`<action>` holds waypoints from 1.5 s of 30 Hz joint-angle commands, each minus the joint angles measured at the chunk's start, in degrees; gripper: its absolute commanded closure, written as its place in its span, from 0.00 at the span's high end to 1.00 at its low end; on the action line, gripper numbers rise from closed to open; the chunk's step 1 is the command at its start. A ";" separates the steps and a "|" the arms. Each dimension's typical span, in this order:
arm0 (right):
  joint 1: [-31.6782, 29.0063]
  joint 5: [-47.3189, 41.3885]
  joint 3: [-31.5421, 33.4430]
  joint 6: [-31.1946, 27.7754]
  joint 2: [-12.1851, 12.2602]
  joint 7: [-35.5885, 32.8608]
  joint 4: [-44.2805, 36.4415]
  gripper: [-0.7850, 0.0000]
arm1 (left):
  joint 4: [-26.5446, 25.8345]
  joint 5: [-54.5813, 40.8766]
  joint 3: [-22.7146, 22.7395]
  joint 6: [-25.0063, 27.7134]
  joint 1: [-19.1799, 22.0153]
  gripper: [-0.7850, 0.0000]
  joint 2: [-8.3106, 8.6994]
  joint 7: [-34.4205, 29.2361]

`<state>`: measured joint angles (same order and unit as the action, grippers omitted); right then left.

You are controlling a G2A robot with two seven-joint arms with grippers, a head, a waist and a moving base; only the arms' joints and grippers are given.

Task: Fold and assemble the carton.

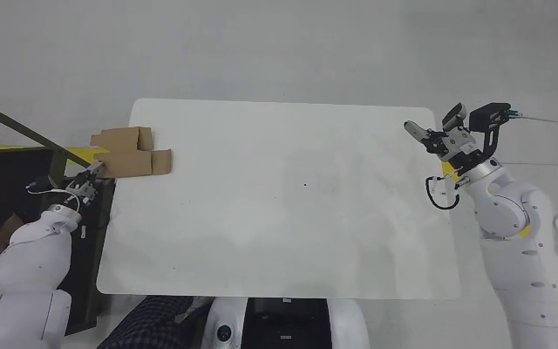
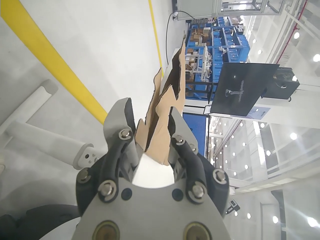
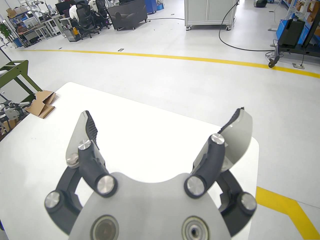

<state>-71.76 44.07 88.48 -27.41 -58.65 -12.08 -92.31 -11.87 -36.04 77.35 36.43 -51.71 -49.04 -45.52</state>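
Carton [image 1: 131, 150]: flat brown corrugated blank, flaps unfolded. It lies at the table's [image 1: 288, 201] far-left corner, part on the top and part hanging past the left edge.
Left gripper [image 2: 150, 106]: just off the table's left edge. The fingers are drawn in close on the carton's overhanging edge, with the board between the pads but not yet clamped. You are still closing on a thin margin only.
Right gripper [image 3: 163, 112]: over the table's far-right corner, spread wide with nothing between the fingers. It is the whole table top away from the carton.
Stage, as I judge it: folding is not yet started. The blank first needs bringing onto the table top.
Risk, slip: the hold will be on an edge strip, so a quick pull could slide the board out of the pads.
Risk, snag: the overhanging part may catch on the table's edge as you draw it inward, bending a flap off its score line.
Risk, crush or tear: a hard pinch on corrugated board so near a cut notch could crease or rip it.
Risk, no support: with your right gripper so far off, the blank can swing or droop from a single hold.
Writing: none legible on the carton. The visible faces are plain brown, with no label or print I can make out.
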 commanded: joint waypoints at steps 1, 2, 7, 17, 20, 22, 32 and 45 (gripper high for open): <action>0.00 0.00 0.00 0.00 0.00 0.00 0.00 1.00 | 0.00 -0.59 0.39 -0.29 0.24 0.20 -0.05 -0.99; 0.00 0.00 0.00 0.00 0.00 0.00 0.00 1.00 | 0.02 -1.06 0.66 -0.54 0.34 0.11 -0.07 -1.64; 0.00 0.00 0.00 0.00 0.00 0.00 0.00 1.00 | 0.18 -4.16 2.45 -2.30 0.90 0.00 0.08 -5.35; 0.00 0.00 0.00 0.00 0.00 0.00 0.00 1.00 | -2.09 -11.31 7.43 -5.03 2.51 0.00 1.69 -15.59; 0.00 0.00 0.00 0.00 0.00 0.00 0.00 1.00 | -3.80 -11.83 8.17 -5.78 3.17 0.00 2.03 -18.35; 0.00 0.00 0.00 0.00 0.00 0.00 0.00 1.00 | -5.17 -12.12 8.44 -6.44 3.54 0.00 2.06 -20.26; 0.00 0.00 0.00 0.00 0.00 0.00 0.00 1.00 | -14.96 -11.13 5.94 -7.11 2.07 0.00 0.06 -24.24; 0.00 0.00 0.00 0.00 0.00 0.00 0.00 1.00 | -40.71 -9.93 1.37 -11.02 -10.29 0.00 -2.37 -18.50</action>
<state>-71.76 44.07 88.48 -27.41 -58.65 -12.08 -92.31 -49.79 -46.56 79.11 25.77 -60.57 -51.28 -65.78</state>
